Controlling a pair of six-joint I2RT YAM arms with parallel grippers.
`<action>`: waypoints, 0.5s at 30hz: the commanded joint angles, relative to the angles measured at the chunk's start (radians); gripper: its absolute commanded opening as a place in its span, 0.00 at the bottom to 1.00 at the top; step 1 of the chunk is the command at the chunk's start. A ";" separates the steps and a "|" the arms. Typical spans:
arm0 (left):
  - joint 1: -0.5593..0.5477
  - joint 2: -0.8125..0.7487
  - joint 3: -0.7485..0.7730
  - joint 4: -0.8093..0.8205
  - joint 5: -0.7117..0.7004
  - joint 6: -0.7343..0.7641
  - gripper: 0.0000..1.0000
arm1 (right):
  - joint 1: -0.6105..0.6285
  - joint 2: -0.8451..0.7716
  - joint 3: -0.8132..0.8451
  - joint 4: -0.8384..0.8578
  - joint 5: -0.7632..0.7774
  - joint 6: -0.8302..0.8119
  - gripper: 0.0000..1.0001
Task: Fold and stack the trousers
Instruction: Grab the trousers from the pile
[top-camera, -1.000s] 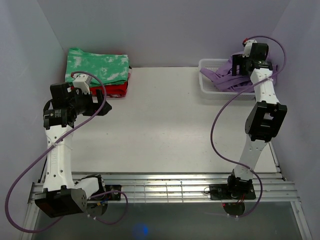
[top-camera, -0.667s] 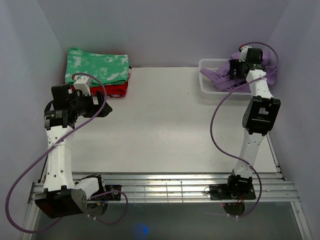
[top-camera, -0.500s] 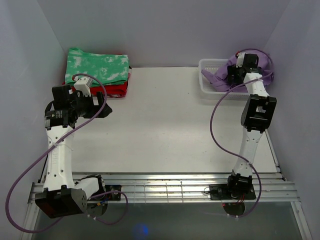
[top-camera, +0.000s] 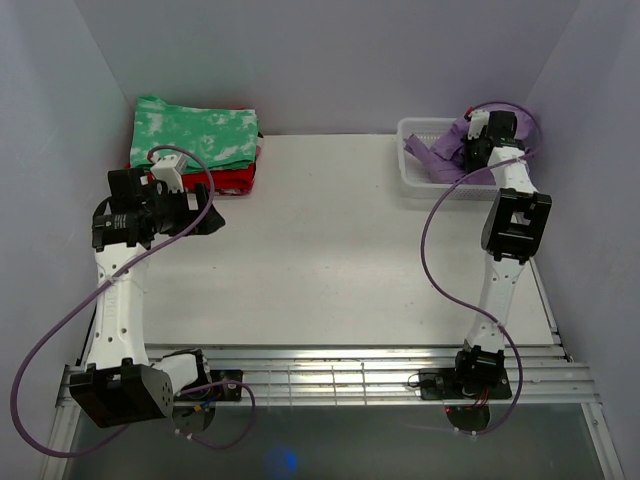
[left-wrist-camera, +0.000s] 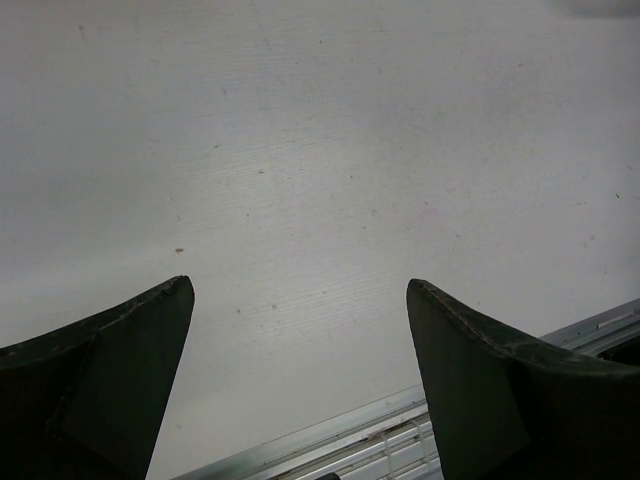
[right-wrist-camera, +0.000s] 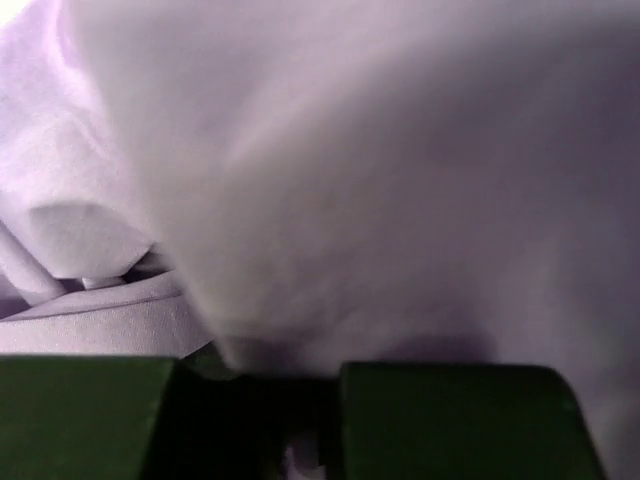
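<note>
The lavender trousers (top-camera: 438, 158) lie crumpled in a white basket (top-camera: 410, 172) at the back right of the table. My right gripper (top-camera: 470, 150) reaches down into that pile. In the right wrist view the trousers (right-wrist-camera: 350, 180) fill the frame, and my right gripper (right-wrist-camera: 290, 400) is shut with a fold of the fabric pinched between its dark pads. My left gripper (top-camera: 214, 218) hovers above the left side of the table. In the left wrist view it (left-wrist-camera: 300, 330) stands open, with only bare table between its fingers (left-wrist-camera: 130, 350).
A green-and-white mottled folded garment (top-camera: 195, 130) rests on a red folded garment (top-camera: 232, 178) at the back left corner. A metal rail frame (top-camera: 330, 375) runs along the near table edge. Purple walls close in on three sides.
My right gripper dropped from above the basket into the trousers and shut on the fabric. The left arm shifted only slightly and stayed open.
</note>
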 joint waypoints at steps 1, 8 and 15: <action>-0.002 -0.006 0.059 -0.003 0.014 -0.009 0.98 | -0.006 -0.134 0.034 -0.026 -0.051 0.012 0.08; -0.002 -0.005 0.082 -0.007 0.027 -0.013 0.98 | -0.021 -0.396 -0.018 0.107 -0.090 0.176 0.08; -0.002 0.003 0.108 -0.002 0.013 -0.015 0.98 | -0.026 -0.617 -0.098 0.231 -0.101 0.340 0.08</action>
